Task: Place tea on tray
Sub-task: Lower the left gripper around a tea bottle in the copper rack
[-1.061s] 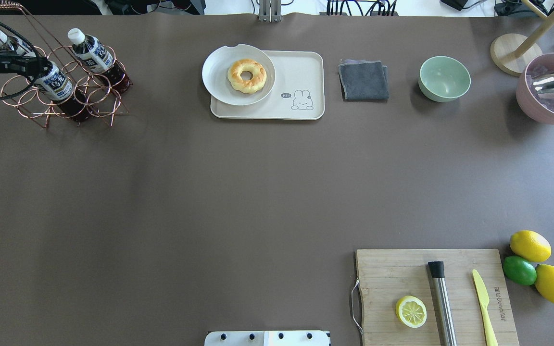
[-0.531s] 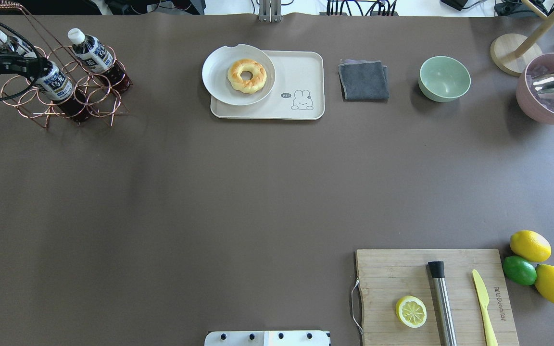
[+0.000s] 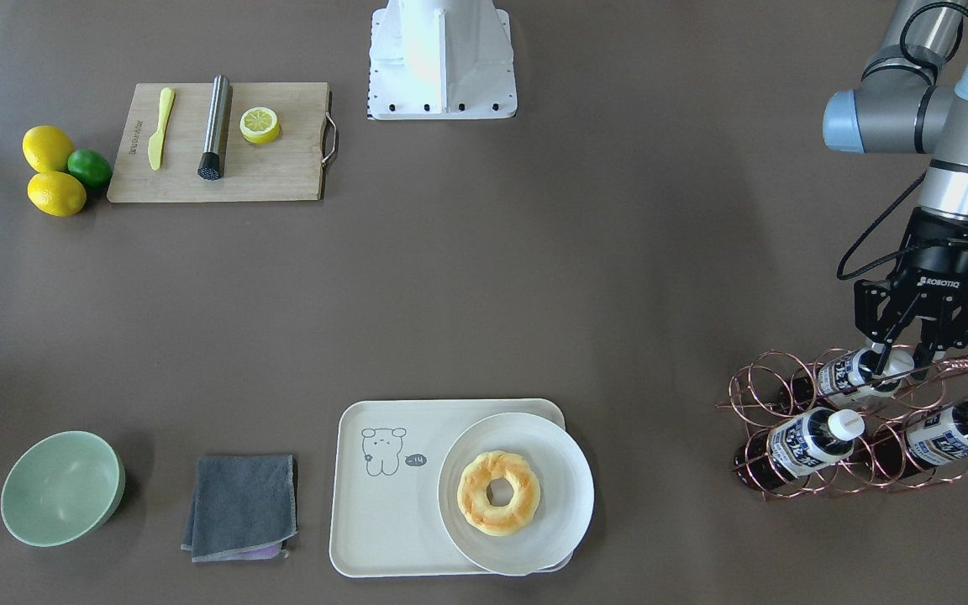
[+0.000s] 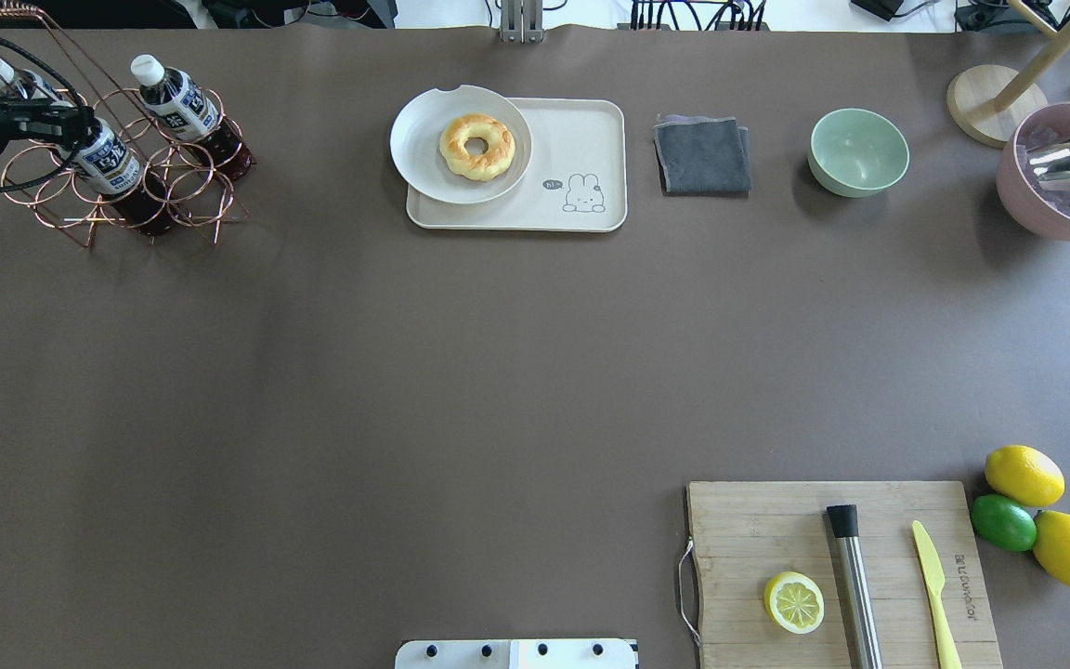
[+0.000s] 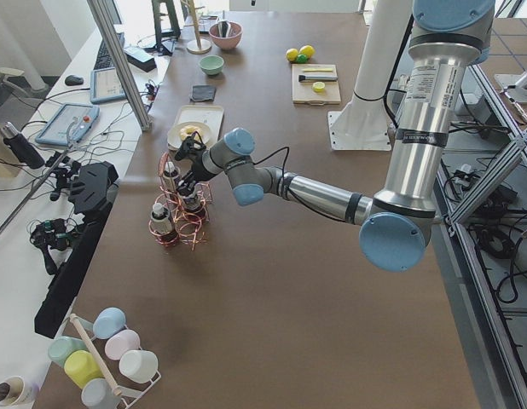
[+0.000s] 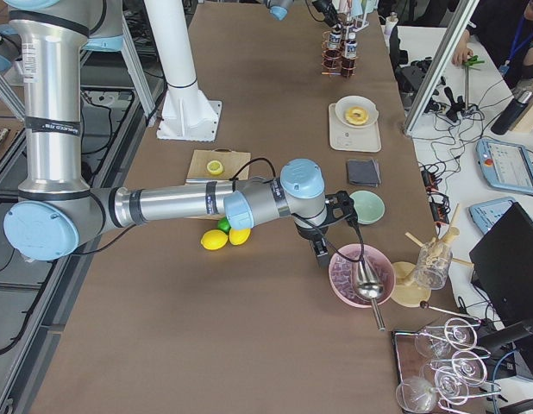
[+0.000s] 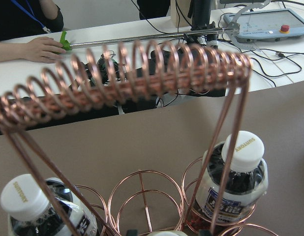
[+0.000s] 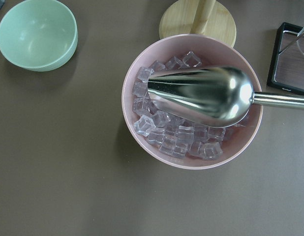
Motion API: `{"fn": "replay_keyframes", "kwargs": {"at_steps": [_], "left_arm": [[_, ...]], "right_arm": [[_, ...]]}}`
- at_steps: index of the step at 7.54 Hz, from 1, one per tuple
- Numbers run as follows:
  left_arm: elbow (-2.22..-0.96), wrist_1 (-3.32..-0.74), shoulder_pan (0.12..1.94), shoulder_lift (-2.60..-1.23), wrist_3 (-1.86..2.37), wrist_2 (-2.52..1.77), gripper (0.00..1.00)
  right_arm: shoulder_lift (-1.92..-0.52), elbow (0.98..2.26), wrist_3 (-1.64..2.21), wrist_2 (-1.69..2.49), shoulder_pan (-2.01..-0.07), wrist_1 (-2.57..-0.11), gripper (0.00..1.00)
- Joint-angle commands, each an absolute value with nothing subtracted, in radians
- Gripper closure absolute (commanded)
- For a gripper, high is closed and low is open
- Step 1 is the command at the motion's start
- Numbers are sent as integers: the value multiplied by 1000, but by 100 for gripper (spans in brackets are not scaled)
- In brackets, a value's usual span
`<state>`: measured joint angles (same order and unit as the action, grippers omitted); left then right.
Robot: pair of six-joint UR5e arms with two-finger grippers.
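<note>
Three tea bottles lie in a copper wire rack [image 3: 753,395] at the table's far left. My left gripper [image 3: 902,357] is closing on the white cap of the upper tea bottle [image 3: 849,374], which also shows in the overhead view [image 4: 106,156]. The other two bottles [image 3: 803,441] [image 3: 946,433] lie lower in the rack. The cream tray [image 3: 383,521] with the bear drawing is well away from the rack, near the table's far edge. My right gripper [image 6: 322,254] hangs over a pink bowl; it is open.
A white plate [image 3: 568,470] with a doughnut covers half of the tray. A grey cloth [image 3: 240,504] and a green bowl [image 3: 62,487] lie beside it. The pink bowl [image 8: 127,98] holds ice and a metal scoop [image 8: 201,93]. A cutting board [image 3: 282,168] is near the robot.
My left gripper has closed a little further but has hardly moved, and the bottles are where they were.
</note>
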<state>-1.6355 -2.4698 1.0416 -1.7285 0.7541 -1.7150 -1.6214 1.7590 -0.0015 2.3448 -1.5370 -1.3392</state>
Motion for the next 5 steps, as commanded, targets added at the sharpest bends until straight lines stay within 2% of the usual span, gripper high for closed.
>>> {"fn": "replay_keyframes", "kwargs": {"at_steps": [1,5], "left_arm": [[-1638,-2482,1045,-1724,750,-1717,100],[-1687,-2456,1103,-1727,741,-1765,100]], "right_arm": [[-1621,1759,-2,2345,-1537,-1339,0],[-1621,1761,-2,2344,-1537,-1339,0]]}}
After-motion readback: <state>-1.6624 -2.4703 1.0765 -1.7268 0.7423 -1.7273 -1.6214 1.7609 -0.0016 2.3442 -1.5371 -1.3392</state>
